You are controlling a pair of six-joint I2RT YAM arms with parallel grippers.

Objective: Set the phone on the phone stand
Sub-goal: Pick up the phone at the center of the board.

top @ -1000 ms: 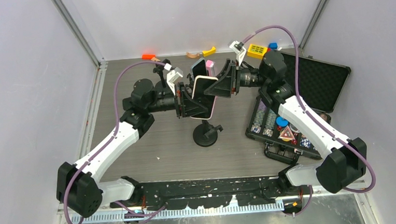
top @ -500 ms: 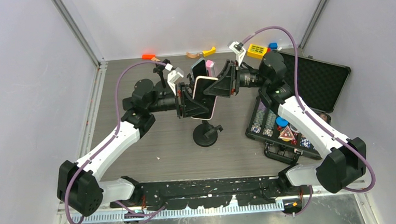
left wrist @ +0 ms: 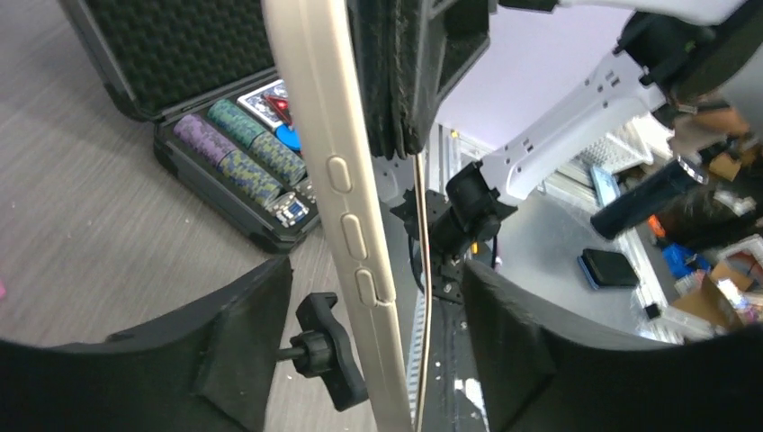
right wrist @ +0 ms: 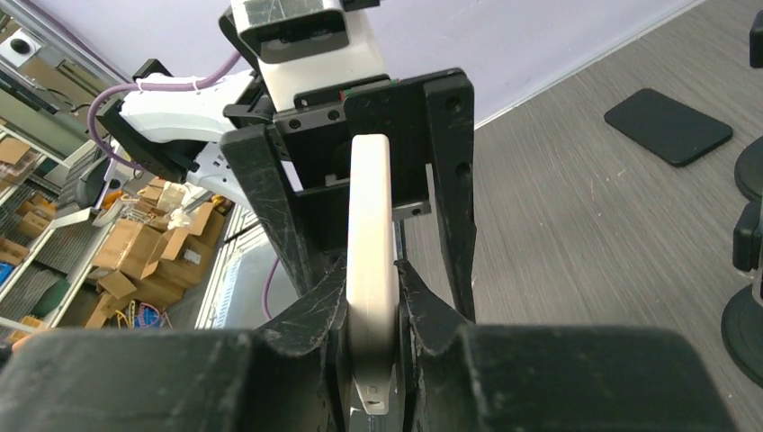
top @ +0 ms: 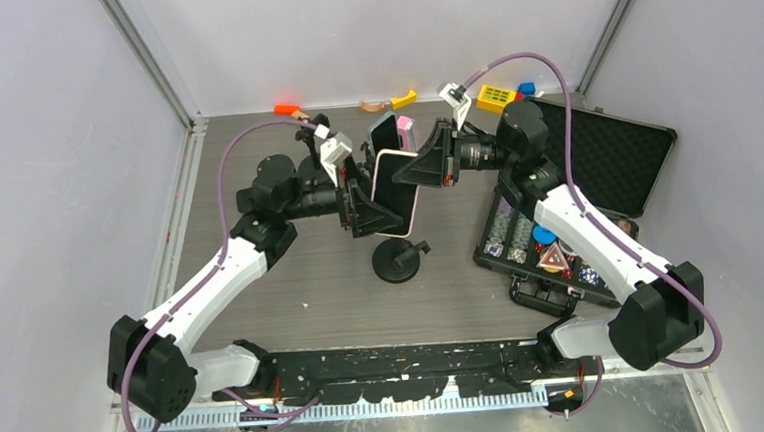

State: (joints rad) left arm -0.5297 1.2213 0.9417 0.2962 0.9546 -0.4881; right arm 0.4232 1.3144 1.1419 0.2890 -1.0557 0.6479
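The phone (top: pixel 397 187) is being held in the air above the phone stand (top: pixel 397 262), apart from it. The stand itself is resting on the surface (top: pixel 292 282). The phone is being pinched across its thickness by the right hand (right wrist: pixel 371 297), reaching in from the right of the stand, with both fingers pressed against the phone's flat faces near one end. The left hand (left wrist: pixel 376 270), reaching in from the left of the stand, is being kept spread around the phone's other end. A gap is showing between each finger and the cream case, so no grip is being given from that side.

The step in hand is judged to be a handover, with the whole weight being taken by the right hand. To do it well, the left hand is best drawn straight back along the line of its own fingers, so that the case is not brushed or twisted. The pinch needs to be kept firm meanwhile, since a phone gripped near one end is likely to pivot. Only once the left hand is well apart should the phone be brought down squarely into the stand's cradle.
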